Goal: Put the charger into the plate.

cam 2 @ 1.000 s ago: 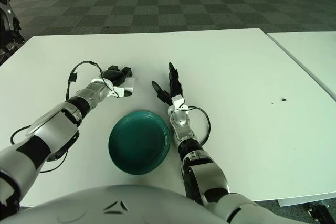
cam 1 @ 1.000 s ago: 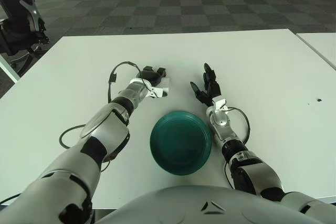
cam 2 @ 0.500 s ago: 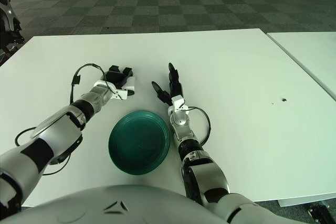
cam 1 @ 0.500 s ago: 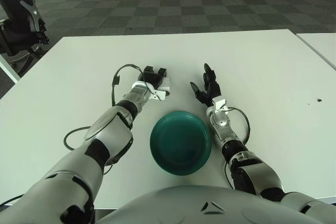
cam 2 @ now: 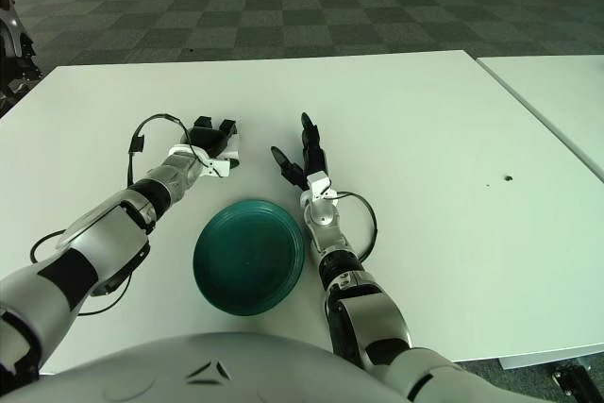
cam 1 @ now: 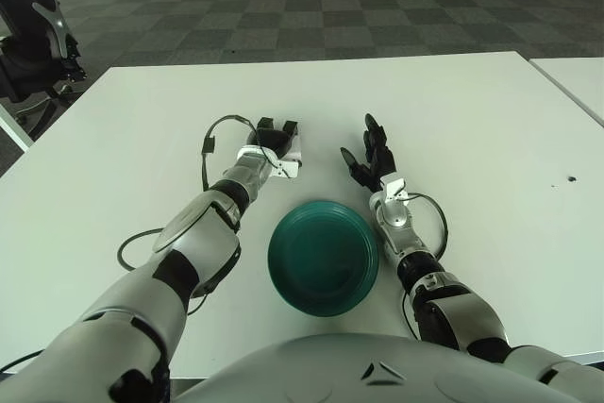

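The white charger (cam 1: pixel 295 146) lies on the white table (cam 1: pixel 472 120), beyond the left side of the plate. My left hand (cam 1: pixel 276 143) is on it: black fingers curl over its far side and the thumb presses its near side. The dark green plate (cam 1: pixel 323 254) sits empty near the table's front edge, a short way nearer me than the charger. My right hand (cam 1: pixel 370 156) shows just beyond the plate's right rim, fingers spread and pointing away, holding nothing.
A black cable (cam 1: pixel 209 134) loops up from my left wrist, and another loop (cam 1: pixel 127 250) lies by my left forearm. A second white table (cam 1: pixel 578 77) stands at the far right. An office chair (cam 1: pixel 33 40) is off the table's left edge.
My left forearm swung slightly inward and the hand settled closer around the charger. The charger, the plate and my right hand stayed in place.
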### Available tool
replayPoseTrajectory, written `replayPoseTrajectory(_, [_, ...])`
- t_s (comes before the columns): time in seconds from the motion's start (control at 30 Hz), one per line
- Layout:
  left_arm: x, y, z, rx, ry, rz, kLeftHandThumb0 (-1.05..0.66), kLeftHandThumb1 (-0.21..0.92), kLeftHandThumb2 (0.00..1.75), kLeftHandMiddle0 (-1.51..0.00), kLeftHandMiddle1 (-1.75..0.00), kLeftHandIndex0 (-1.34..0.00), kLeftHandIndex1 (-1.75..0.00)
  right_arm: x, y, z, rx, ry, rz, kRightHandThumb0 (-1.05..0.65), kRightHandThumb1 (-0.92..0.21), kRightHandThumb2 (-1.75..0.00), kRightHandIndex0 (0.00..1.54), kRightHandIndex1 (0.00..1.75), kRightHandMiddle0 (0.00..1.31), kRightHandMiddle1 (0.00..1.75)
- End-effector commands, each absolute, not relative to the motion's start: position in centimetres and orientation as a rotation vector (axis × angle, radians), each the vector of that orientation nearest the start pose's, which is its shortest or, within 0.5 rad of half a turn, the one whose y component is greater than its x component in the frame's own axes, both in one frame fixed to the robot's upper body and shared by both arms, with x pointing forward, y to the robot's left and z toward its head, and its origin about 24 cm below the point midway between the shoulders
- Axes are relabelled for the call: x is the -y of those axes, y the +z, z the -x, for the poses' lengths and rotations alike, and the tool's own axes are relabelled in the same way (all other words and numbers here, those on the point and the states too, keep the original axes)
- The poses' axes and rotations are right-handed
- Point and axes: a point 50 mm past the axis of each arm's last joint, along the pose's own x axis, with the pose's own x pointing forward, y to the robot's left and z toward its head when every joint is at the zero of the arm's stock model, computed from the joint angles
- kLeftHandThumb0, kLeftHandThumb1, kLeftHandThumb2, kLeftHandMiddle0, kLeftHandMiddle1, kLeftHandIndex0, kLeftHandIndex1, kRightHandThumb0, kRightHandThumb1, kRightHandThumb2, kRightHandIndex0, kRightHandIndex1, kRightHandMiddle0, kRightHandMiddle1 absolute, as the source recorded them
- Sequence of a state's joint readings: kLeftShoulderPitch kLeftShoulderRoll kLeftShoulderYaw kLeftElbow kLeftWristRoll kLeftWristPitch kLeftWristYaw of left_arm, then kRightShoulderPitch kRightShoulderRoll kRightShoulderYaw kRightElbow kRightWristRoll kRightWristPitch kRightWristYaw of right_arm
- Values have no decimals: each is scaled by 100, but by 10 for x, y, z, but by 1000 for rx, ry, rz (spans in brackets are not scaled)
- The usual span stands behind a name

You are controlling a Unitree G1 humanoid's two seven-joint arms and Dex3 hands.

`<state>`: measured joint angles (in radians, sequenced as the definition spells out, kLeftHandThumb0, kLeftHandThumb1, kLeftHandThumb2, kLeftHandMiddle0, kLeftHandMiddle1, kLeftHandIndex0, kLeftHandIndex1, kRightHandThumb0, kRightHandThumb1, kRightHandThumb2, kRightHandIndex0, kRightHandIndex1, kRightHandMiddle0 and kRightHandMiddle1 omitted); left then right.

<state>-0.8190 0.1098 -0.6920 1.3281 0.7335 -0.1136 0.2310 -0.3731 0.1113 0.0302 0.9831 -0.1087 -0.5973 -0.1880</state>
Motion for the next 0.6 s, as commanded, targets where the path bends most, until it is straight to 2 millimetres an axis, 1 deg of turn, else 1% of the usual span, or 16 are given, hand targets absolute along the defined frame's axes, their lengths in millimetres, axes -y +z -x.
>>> replayPoseTrajectory(0.0, [-112,-82,-279,-485,-790,-1344,-43,46,112,-83,-175,-50,-174,107,-111,-198,-502,-10,54,-77,-90,-23,4,0,0,13])
replayPoseTrajectory(0.2, [-113,-80,-280,-487,-723,-1257,-44,40,121,-97,-175,-54,-175,107,-110,-200,-498,-14,48,-77,-90,-23,5,1,0,15])
replayPoseTrajectory(0.33, [-114,-78,-282,-477,-695,-1230,-45,38,124,-102,-175,-56,-175,108,-110,-200,-496,-12,51,-77,-91,-24,6,1,0,16])
replayPoseTrajectory(0.43, [-119,-72,-290,-451,-654,-1207,-45,35,127,-107,-175,-58,-175,110,-110,-201,-493,-9,55,-78,-92,-25,7,1,0,16])
replayPoseTrajectory(0.57, [-124,-45,-316,-349,-555,-1220,-46,34,128,-109,-175,-59,-175,111,-110,-201,-497,-11,57,-78,-92,-25,7,1,0,16])
